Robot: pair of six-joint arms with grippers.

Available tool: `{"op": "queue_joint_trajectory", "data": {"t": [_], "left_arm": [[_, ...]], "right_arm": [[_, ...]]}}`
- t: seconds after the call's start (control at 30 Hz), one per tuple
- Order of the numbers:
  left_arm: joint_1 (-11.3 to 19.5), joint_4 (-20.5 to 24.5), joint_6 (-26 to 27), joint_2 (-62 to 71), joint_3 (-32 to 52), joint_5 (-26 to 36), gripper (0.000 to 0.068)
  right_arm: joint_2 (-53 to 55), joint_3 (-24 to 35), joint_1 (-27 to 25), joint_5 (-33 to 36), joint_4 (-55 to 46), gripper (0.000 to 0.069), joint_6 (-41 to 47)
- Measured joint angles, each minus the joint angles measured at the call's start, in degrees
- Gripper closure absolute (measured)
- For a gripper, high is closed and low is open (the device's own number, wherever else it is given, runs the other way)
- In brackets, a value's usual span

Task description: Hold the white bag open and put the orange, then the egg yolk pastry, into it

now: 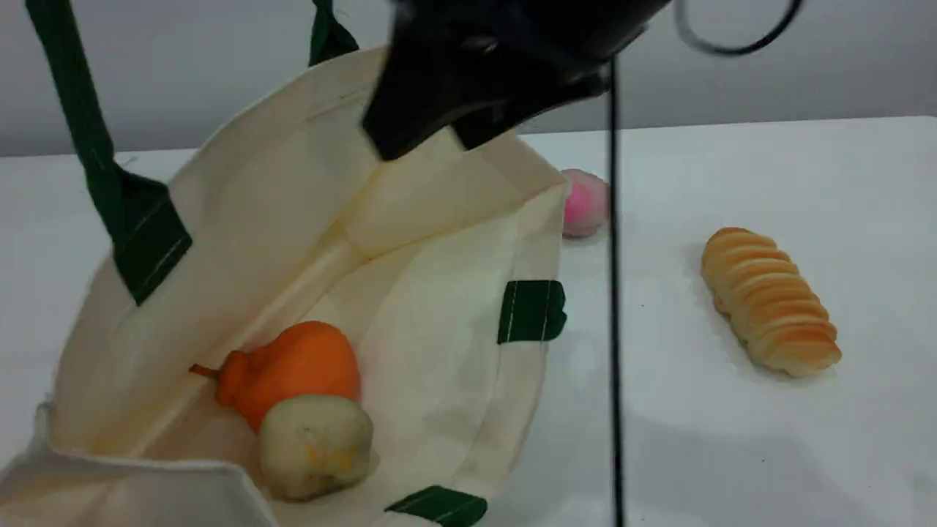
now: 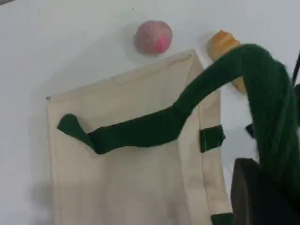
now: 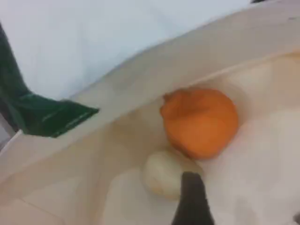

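The white bag (image 1: 439,322) stands open, its left side lifted by a dark green handle (image 1: 69,80) that runs up out of the scene view. In the left wrist view that handle (image 2: 140,131) loops over my left gripper (image 2: 255,197), which is shut on it. The orange (image 1: 296,369) lies on the bag's floor, stem to the left. The egg yolk pastry (image 1: 315,445) rests against it on the near side. Both also show in the right wrist view: orange (image 3: 201,122), pastry (image 3: 161,173). My right gripper (image 1: 432,143) hangs above the bag's mouth, open and holding nothing.
A greyish-pink ball (image 1: 584,203) sits just past the bag's right rim. A long ridged golden bread (image 1: 768,300) lies on the white table (image 1: 732,439) to the right. A black cable (image 1: 613,293) hangs straight down beside the bag.
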Motion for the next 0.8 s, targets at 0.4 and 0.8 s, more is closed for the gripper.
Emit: {"op": "queue_joint_trajectory", "data": {"t": [0.4,0.8], "left_arm": [[0.00,-0.21,0.00,8.94,0.00,0.00,0.0578],[0.00,0.25,1.99,13.26,0.05,2.58,0.0339]], "right_arm": [[-7.54,-0.05,-1.18,2.76,-3.21,0.0232,3.97],[-18.09,-0.17,-1.18,6.39,-15.49,0.0232,14.61]]}}
